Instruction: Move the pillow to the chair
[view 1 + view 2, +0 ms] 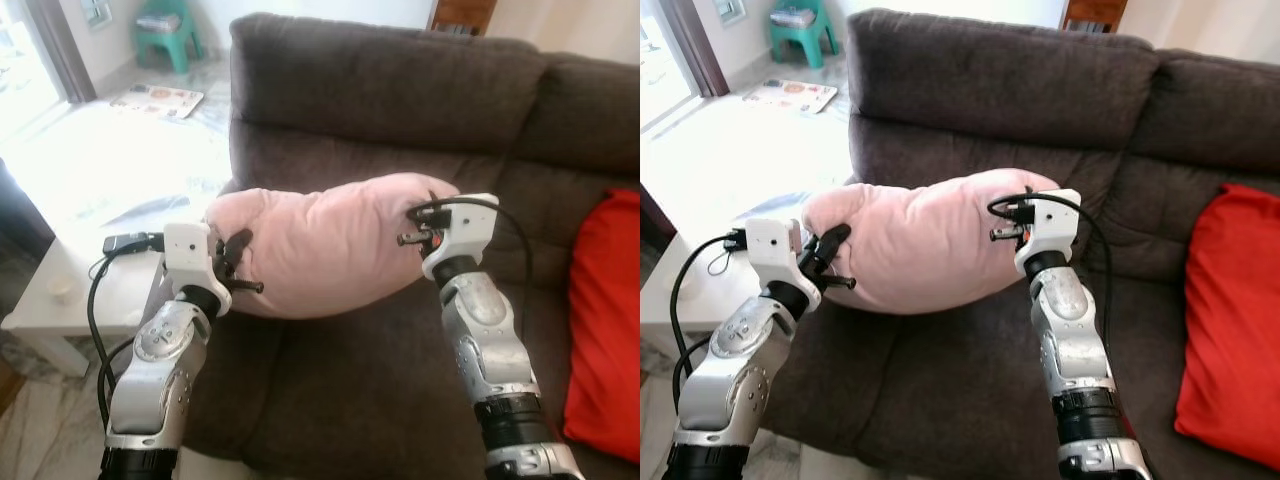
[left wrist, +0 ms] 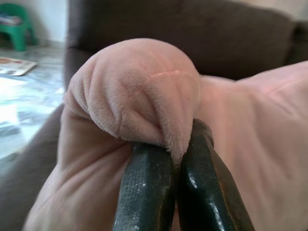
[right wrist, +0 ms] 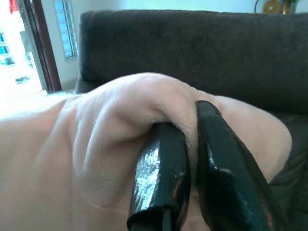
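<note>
Left eye view has the pink pillow (image 1: pixel 325 245) hanging clear above the brown sofa (image 1: pixel 400 100) seat, pinched at both ends so it carries level. Left pincer (image 2: pixel 166 166) and right pincer (image 3: pixel 192 159) are each clamped tight on a fold of plush. Both forearms reach forward, wrists raised, pillow spanning between them.

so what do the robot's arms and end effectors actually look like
Both arms are silver metal segments with black joint bands lower down. Each wrist carries a white boxy housing with a black cable looping out of it. The left end effector and right end effector each have two long, glossy black fingers, slightly scuffed. A small red mark sits on the right housing.
</note>
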`<state>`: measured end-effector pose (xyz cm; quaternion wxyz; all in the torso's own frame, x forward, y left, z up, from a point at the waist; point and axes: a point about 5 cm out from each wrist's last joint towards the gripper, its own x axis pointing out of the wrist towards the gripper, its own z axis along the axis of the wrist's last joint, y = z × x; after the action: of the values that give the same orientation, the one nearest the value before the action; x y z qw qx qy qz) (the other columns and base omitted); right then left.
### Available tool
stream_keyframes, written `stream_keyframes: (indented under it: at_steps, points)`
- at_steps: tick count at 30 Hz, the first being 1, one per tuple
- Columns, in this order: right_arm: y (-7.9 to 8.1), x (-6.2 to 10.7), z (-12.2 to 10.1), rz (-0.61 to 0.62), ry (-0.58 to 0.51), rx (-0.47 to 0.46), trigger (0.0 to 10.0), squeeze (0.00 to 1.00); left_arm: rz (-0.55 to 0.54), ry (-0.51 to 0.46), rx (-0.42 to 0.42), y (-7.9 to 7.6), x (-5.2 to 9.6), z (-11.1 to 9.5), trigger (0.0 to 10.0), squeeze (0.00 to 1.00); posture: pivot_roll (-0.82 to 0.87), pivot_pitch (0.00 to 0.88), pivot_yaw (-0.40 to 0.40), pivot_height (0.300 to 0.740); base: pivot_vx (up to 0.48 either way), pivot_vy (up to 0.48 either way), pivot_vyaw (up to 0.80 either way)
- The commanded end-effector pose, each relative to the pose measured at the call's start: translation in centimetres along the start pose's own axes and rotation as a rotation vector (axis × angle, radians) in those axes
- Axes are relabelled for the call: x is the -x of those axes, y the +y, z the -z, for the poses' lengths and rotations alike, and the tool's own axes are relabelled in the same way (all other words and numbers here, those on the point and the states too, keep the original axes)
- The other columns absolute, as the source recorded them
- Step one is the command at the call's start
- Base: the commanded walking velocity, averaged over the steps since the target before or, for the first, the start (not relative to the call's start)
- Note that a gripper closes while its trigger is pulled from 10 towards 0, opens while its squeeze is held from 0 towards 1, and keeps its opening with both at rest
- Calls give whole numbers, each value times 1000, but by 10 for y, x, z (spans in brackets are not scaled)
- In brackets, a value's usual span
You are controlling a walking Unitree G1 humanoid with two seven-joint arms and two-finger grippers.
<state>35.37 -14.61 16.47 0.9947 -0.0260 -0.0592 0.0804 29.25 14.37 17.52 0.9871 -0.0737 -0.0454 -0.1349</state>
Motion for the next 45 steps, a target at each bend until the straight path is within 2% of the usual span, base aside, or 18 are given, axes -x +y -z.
stream_keyframes:
  at_steps: [1, 8, 13, 19, 20, 24, 25, 30, 34, 41, 45]
  points:
    - [12, -13, -17, -61, -58, 36, 10000, 0, 169, -71, 76, -28, -3, -17, 10000, 0, 80, 41, -43, 740, 0, 0, 0]
    - [13, -26, -24, -81, -61, 54, 10000, 0, 279, -35, 98, -42, 2, -15, 10000, 0, 84, 51, -43, 740, 0, 0, 0]
    - [25, -32, -20, -187, -28, 78, 10000, 0, 347, 23, 82, -48, 8, -9, 10000, 0, 92, 56, -45, 740, 0, 0, 0]
    - [35, -32, -14, -268, -4, 101, 10000, 0, 394, 83, 59, -53, 13, 0, 10000, 0, 96, 64, -49, 740, 0, 0, 0]
    - [36, -31, -12, -276, 0, 103, 10000, 71, 401, 96, 54, -54, 15, 2, 10000, 0, 96, 64, -49, 740, 0, 0, 0]
    - [36, -31, -10, -277, 3, 106, 10000, 55, 404, 109, 49, -54, 16, 5, 10000, 0, 96, 64, -49, 740, 0, 0, 0]
    - [36, -31, -9, -281, 6, 109, 10000, 12, 403, 116, 49, -54, 16, 6, 10000, 0, 95, 69, -49, 740, 0, 0, 0]
    - [37, -30, -7, -289, 14, 119, 10000, 0, 399, 169, 21, -52, 18, 17, 10000, 0, 94, 71, -49, 740, 0, 0, 0]
    - [37, -30, -6, -294, 7, 113, 10000, 0, 396, 185, 29, -54, 19, 23, 10000, 0, 94, 71, -49, 740, 0, 0, 0]
    - [40, -27, -1, -323, 26, 127, 10000, 0, 339, 193, 21, -44, 21, 26, 10000, 0, 95, 79, -51, 740, 0, 0, 0]
    - [45, -23, 8, -385, 70, 131, 10000, 0, 282, 204, 1, -35, 23, 30, 10000, 0, 96, 77, -54, 740, 0, 0, 0]
